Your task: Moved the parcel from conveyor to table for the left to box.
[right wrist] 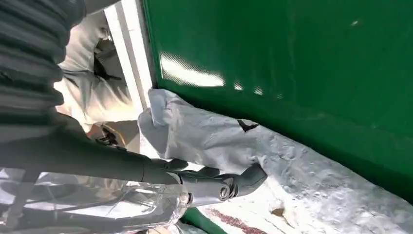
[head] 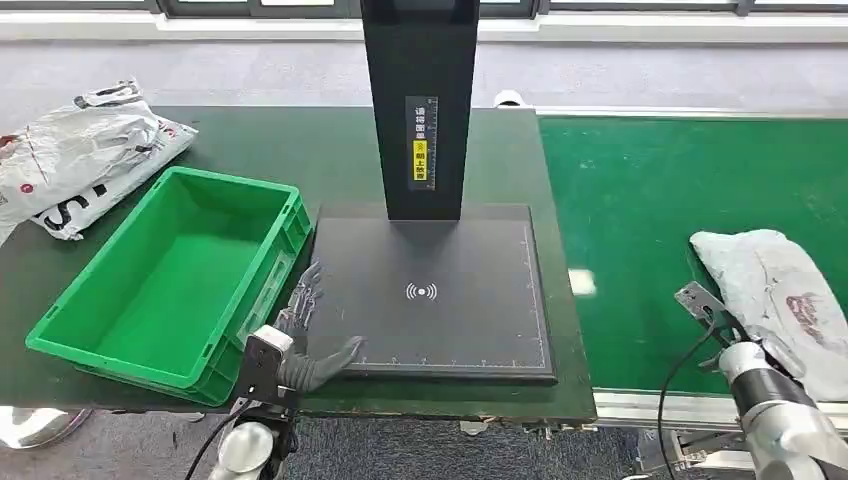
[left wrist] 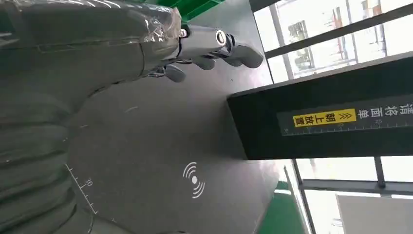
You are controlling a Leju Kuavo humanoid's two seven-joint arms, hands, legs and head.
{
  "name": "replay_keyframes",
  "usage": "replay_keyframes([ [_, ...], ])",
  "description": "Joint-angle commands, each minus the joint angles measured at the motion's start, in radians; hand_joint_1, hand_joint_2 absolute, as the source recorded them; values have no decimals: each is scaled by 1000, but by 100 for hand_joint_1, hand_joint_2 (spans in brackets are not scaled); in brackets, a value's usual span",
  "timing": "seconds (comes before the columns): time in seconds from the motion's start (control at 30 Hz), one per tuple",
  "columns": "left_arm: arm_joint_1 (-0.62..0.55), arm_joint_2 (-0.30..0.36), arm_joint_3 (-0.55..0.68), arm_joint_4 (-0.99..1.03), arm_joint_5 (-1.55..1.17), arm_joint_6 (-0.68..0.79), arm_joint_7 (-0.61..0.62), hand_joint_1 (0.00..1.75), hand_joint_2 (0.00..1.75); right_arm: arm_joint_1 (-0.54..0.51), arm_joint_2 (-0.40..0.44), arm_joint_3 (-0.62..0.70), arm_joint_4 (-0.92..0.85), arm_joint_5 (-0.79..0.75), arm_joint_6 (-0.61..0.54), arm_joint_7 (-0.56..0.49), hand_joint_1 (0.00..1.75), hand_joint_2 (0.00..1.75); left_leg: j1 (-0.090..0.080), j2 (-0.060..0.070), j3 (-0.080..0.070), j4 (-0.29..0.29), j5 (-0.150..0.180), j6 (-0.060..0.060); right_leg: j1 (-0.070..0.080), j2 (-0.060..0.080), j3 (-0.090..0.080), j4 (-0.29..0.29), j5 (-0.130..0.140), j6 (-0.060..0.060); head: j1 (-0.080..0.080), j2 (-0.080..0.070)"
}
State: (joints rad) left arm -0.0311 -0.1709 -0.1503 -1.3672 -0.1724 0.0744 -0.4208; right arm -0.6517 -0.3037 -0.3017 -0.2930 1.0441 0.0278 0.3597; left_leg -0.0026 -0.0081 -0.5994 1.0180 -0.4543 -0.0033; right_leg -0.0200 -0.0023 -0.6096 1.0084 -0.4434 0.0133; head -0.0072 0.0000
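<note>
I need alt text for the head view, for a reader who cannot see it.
A grey parcel lies on the green conveyor under the robot's right hand. The left hand is held open over a black scanner pad, beside an empty green box.

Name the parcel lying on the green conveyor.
The grey parcel at the right robot hand; the white parcel lies on the dark table beyond the green crate.

floor (head: pixel 250 75): grey, perhaps carpet | windows (left wrist: pixel 331 34): bright daylight | table (head: pixel 300 140): dark green
</note>
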Motion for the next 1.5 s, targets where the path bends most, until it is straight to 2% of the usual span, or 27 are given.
replay_keyframes([
  [0.03,-12,23,-26,30,1,-2,6,0,175,-37,14,59,65,0,4,0,0,175,1,3,5,-2,-1,-1,1,2,4,-3,0,-2,0,0],
  [0.33,2,18,-17,15,-3,0,8,0,175,-56,17,52,56,38,-5,-20,0,175,1,4,4,-2,-1,-1,1,3,3,-2,1,-1,0,0],
  [0.47,12,12,-9,15,-7,13,12,0,175,-89,37,77,34,71,-46,-63,0,175,0,4,1,-1,0,0,0,3,0,0,1,-1,0,0],
  [0.57,15,9,-6,12,-8,14,13,0,175,-107,44,83,31,82,-50,-62,0,175,0,8,4,-1,-1,-1,0,8,1,-1,1,-2,0,0],
  [0.7,11,-1,5,13,-16,19,19,0,175,-137,60,106,-2,115,-111,-117,0,175,0,7,4,-2,-1,-1,1,6,2,-2,1,-2,0,0],
  [1.17,12,-7,1,22,-22,16,20,0,175,-106,53,107,-22,126,-115,-150,0,175,1,2,3,-2,0,-1,1,2,3,-2,1,-2,0,0],
  [1.33,-2,-10,-3,41,-15,4,15,0,175,-85,35,149,18,201,-81,-27,0,175,1,1,3,-1,0,-1,1,1,3,-2,0,-1,0,0],
  [1.5,-18,-10,-7,75,-6,-3,7,0,175,-83,38,167,55,248,-21,48,0,175,2,-1,6,-4,0,-1,2,-1,7,-5,1,-2,0,0],
])
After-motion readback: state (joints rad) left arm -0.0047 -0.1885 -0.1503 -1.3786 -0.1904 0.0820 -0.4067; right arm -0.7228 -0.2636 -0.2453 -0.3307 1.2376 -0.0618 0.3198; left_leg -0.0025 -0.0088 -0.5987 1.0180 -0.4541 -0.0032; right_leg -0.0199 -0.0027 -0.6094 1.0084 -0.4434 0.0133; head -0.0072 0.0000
